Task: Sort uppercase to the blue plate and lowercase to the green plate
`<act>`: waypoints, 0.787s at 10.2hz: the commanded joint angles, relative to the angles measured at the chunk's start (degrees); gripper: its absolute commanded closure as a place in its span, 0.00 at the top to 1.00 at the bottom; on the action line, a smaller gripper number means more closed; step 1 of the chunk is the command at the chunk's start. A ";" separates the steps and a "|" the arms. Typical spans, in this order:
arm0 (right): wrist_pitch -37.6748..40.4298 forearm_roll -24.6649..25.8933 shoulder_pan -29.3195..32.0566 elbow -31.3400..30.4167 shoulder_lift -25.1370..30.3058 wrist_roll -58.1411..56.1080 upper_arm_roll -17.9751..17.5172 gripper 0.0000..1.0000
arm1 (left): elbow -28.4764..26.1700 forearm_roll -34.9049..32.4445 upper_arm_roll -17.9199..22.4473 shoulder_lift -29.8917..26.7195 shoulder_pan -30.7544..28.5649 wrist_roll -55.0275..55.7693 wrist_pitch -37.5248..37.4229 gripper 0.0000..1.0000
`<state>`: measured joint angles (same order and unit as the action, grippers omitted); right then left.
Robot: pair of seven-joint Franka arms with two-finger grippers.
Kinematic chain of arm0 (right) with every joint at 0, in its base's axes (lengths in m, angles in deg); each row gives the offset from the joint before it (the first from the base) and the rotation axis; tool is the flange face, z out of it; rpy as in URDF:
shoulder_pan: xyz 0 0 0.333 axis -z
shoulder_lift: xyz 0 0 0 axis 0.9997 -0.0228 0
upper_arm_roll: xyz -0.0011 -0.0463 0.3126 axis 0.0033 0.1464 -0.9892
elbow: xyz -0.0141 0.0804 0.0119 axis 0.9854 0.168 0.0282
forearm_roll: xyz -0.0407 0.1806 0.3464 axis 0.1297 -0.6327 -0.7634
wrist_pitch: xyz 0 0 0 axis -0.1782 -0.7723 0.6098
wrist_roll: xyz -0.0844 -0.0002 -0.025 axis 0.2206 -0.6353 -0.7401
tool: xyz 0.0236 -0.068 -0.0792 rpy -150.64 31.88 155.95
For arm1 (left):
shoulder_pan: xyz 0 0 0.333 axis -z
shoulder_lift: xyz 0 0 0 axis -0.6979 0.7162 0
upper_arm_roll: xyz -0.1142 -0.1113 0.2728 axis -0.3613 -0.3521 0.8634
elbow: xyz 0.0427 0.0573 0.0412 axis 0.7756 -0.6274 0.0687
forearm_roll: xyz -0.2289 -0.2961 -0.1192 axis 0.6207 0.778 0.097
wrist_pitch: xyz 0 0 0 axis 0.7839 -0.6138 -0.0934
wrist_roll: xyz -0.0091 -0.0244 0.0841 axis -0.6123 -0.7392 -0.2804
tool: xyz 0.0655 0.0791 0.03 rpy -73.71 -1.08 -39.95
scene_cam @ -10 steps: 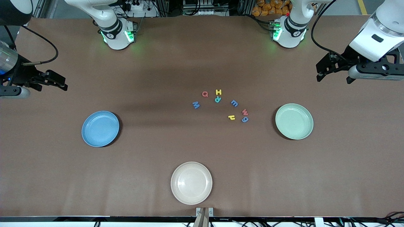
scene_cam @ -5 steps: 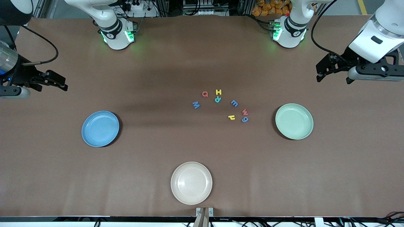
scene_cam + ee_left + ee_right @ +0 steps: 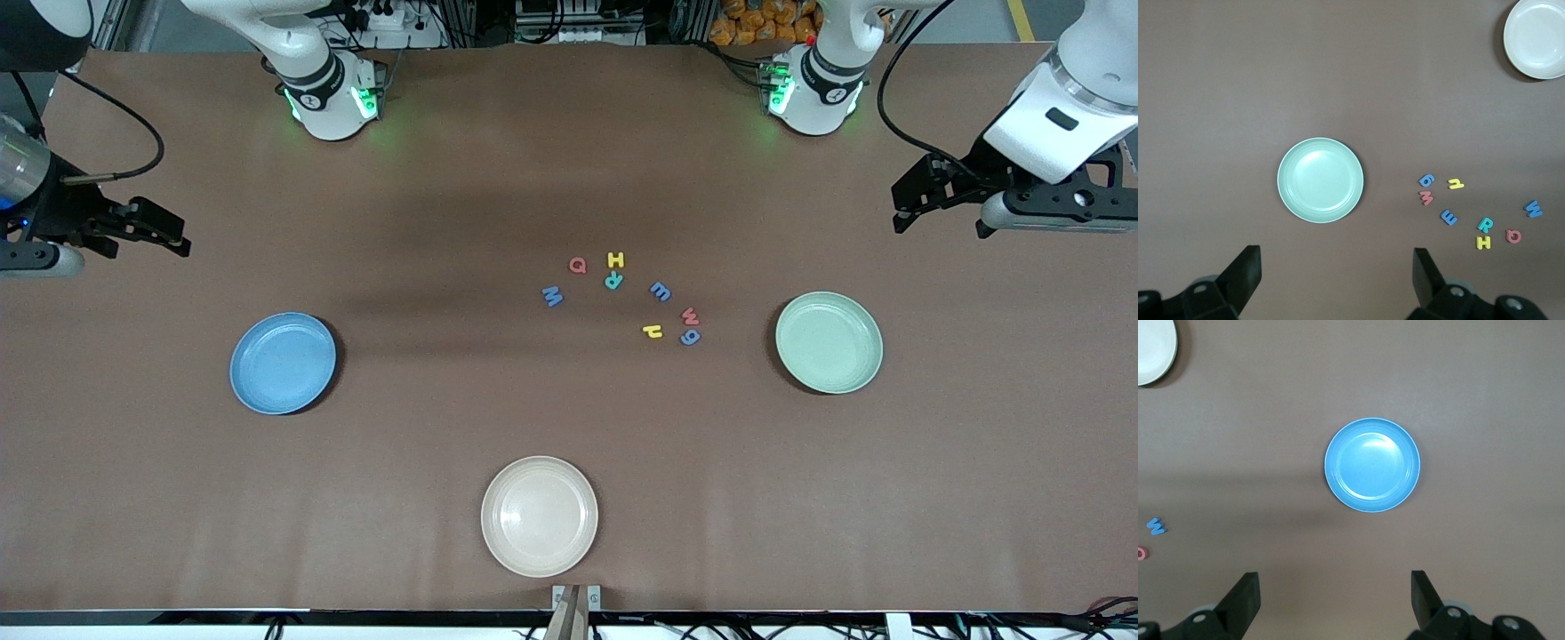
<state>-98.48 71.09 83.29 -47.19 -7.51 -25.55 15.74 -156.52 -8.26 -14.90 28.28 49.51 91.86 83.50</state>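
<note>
Both grippers hang high with fingers spread wide and hold nothing: the left gripper (image 3: pixel 941 203) over bare table at the left arm's end, the right gripper (image 3: pixel 147 231) at the right arm's end. In the front view, the green plate (image 3: pixel 829 342) lies at three o'clock of the letter cluster and the blue plate (image 3: pixel 283 362) at about eight. Capitals Q (image 3: pixel 578 265), H (image 3: pixel 615 260), R (image 3: pixel 613 281) and M (image 3: pixel 552 296) sit together; lowercase m (image 3: pixel 661 291), w (image 3: pixel 691 316), g (image 3: pixel 690 337) and h (image 3: pixel 653 332) lie nearer the green plate. A cream plate (image 3: pixel 539 516) lies at six.

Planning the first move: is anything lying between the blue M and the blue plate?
Nothing visible: only bare table lies between the blue M and the blue plate. The other letters sit toward the left arm's end.
</note>
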 commanded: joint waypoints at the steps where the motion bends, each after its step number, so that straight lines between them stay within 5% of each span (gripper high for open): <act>1: 0.64 -0.03 -0.31 0.12 0.67 0.49 0.11 1.00 | -1.01 1.56 0.21 -0.97 -0.42 -1.36 0.04 1.00; 8: 0.82 -0.03 -0.13 0.12 0.67 0.49 0.20 1.00 | -3.74 1.56 0.30 0.70 -1.38 -0.83 0.04 1.00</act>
<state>-98.36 71.09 83.29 -47.19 -7.51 -25.55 15.75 -159.65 -8.26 -14.64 28.89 48.63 91.86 83.51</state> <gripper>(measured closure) 0.000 0.000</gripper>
